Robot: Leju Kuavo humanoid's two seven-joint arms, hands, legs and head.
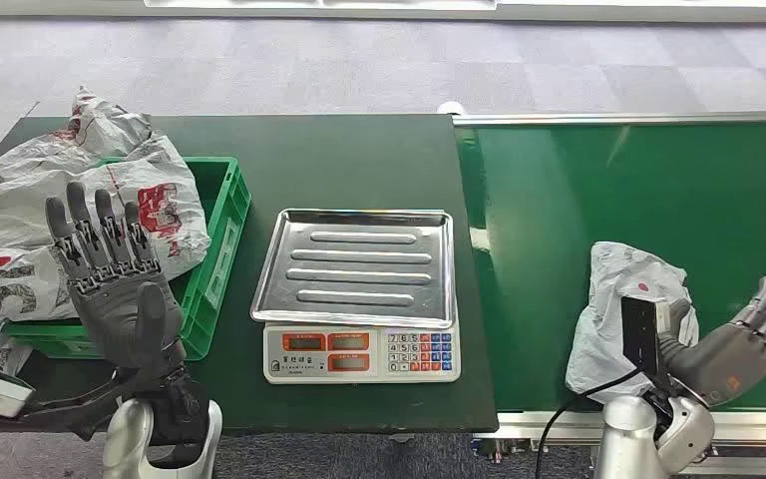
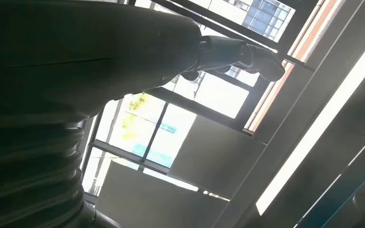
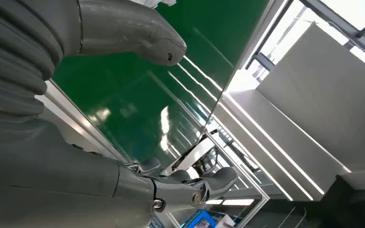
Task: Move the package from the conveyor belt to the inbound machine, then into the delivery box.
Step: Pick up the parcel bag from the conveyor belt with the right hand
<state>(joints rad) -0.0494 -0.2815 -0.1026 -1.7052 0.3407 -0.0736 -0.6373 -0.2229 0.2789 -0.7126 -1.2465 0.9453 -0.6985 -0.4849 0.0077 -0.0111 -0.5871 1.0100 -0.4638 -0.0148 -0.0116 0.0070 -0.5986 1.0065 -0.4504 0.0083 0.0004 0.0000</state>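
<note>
A white plastic package (image 1: 618,299) lies on the green conveyor belt (image 1: 648,200) near its front edge. Just right of it my right hand (image 1: 733,344) hovers with fingers spread and nothing held; the right wrist view shows its thumb (image 3: 138,33) and fingers (image 3: 190,185) apart over the belt (image 3: 138,95). My left hand (image 1: 110,279) is raised, fingers spread, in front of the green delivery box (image 1: 221,235). The scale with a steel tray (image 1: 357,264) stands between box and belt.
Several white bags (image 1: 30,200) with red print fill the green box and spill over the table's left side. A black cable and camera block (image 1: 643,334) sit at my right wrist. The dark table (image 1: 359,150) ends at the belt's metal rail (image 1: 479,239).
</note>
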